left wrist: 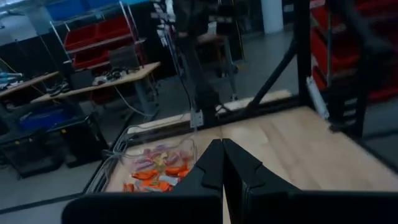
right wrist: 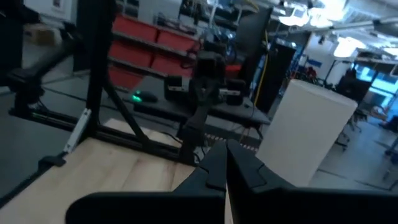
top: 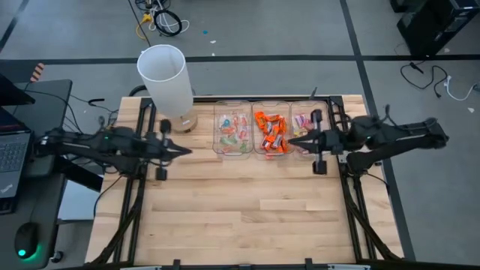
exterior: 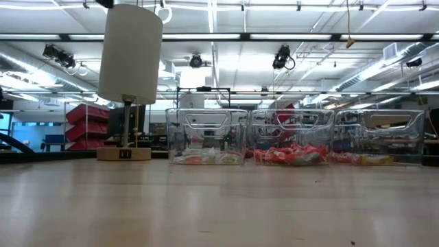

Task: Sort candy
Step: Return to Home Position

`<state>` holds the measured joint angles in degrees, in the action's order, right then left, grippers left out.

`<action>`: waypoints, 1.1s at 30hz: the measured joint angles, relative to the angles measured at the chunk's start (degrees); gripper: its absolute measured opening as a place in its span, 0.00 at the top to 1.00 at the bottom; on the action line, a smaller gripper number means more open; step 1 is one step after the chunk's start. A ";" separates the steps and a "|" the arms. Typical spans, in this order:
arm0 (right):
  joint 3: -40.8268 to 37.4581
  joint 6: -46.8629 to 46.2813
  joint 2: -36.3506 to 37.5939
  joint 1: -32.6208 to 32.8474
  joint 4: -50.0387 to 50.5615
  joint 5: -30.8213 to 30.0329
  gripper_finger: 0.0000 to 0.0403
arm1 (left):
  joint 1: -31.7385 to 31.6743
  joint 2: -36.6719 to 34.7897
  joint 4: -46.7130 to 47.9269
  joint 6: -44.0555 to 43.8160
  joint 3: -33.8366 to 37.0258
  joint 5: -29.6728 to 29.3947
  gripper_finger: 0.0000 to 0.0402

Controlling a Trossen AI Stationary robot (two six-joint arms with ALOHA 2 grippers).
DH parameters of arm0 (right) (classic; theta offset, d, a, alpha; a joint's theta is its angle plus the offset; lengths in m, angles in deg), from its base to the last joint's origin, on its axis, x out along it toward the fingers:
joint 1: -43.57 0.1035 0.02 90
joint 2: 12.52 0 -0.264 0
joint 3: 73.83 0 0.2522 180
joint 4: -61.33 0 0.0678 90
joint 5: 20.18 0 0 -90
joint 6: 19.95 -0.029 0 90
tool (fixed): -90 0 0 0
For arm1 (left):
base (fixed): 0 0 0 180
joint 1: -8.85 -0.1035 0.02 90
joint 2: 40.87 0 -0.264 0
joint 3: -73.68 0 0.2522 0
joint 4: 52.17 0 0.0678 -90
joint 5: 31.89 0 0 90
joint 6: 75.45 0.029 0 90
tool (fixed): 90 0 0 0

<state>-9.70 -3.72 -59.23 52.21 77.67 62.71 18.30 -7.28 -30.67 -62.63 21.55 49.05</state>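
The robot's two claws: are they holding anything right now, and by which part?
Nothing is held. The left gripper and right gripper are both shut and empty; the candy lies in the clear bins.

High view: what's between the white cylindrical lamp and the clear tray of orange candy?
A clear rectangular plastic tray of pale green-and-pink wrapped candy, seen in the high and low views.

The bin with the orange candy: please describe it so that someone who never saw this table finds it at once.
On the table, find the white lamp at the far edge; three clear bins stand in a row beside it. Take the middle bin. Only it holds orange candy; the bin nearest the lamp holds pale green and pink candy, and the last bin pink and yellow candy.
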 joint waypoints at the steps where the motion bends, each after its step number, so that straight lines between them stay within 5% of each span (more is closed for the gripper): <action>1: -0.30 -0.02 1.34 -0.18 0.41 0.77 1.00 | 0.00 -2.19 0.75 -0.87 0.74 0.13 1.00; 8: -6.61 -0.70 11.04 0.41 1.57 2.29 1.00 | 0.00 -16.41 6.23 -1.94 5.58 2.13 1.00; 16: -19.12 0.28 23.11 -0.96 -6.64 2.99 1.00 | -0.13 -27.51 1.10 1.78 14.21 3.39 1.00; 22: -23.27 -1.55 33.68 -1.76 -8.07 7.21 1.00 | -0.14 -33.60 -1.35 3.43 15.29 10.83 1.00; 33: -27.10 -1.71 45.11 -1.71 -3.38 8.45 1.00 | -0.10 -33.47 0.82 3.03 12.73 15.05 1.00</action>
<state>-36.80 -5.43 -14.12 50.50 74.29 71.16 18.20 -40.75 -29.85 -59.60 34.28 64.11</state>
